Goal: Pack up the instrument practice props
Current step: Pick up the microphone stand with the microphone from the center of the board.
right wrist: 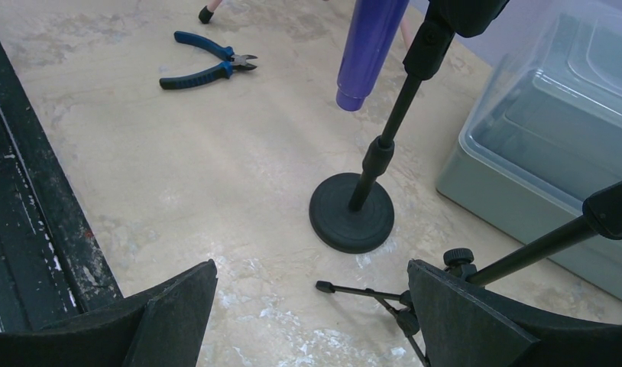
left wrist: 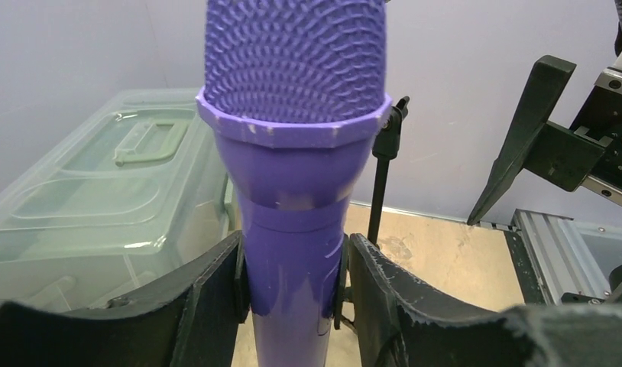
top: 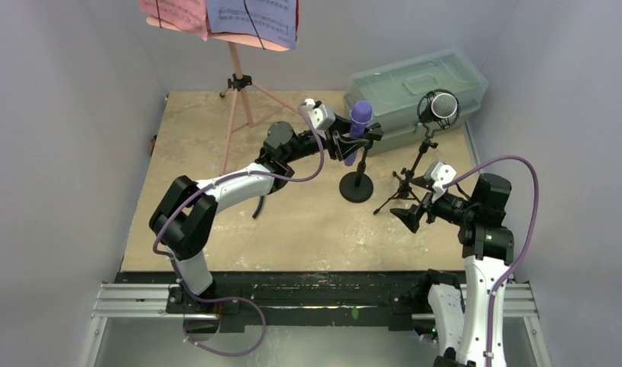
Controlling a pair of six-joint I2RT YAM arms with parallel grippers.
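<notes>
left gripper (left wrist: pixel 293 264) jaws flank the purple mic (left wrist: pixel 293 153) just below its head; can't tell if clamped. lidded box (left wrist: pixel 102 199) behind them. right gripper (right wrist: pixel 312 306) jaws spread wide, empty. Ahead of them: tripod mic stand (right wrist: pixel 458 258), round-base stand (right wrist: pixel 351 222), then pliers (right wrist: pixel 205 65). music sheets (top: pixel 254 15): print too small to read.

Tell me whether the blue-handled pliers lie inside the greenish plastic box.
No, the blue-handled pliers lie on the tan tabletop, apart from the box.
</notes>
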